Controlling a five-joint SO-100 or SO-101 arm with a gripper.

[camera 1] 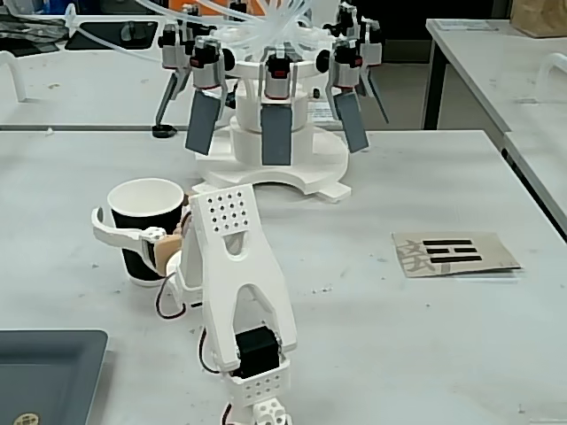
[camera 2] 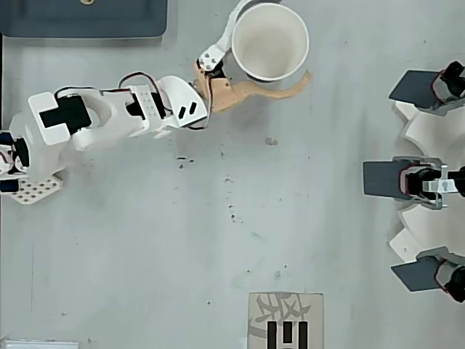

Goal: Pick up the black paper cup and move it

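The black paper cup [camera 1: 147, 264] stands upright at the left of the table, its white inside [camera 2: 270, 40] facing up in the overhead view. My gripper [camera 1: 146, 221] [camera 2: 276, 40] is around it. The white curved finger [camera 1: 115, 235] [camera 2: 231, 33] hugs one side of the wall. The tan finger [camera 2: 280, 87] stands a little clear of the opposite side and is mostly hidden behind the cup in the fixed view. The cup's base looks level with the tabletop; I cannot tell whether it is lifted.
A white machine with grey flat paddles [camera 1: 276, 137] [camera 2: 385, 178] stands just beyond the cup. A dark tray [camera 1: 44, 372] [camera 2: 87, 18] lies beside the arm's base. A cardboard card with black marks [camera 1: 454, 254] [camera 2: 287, 323] lies on the table's other side.
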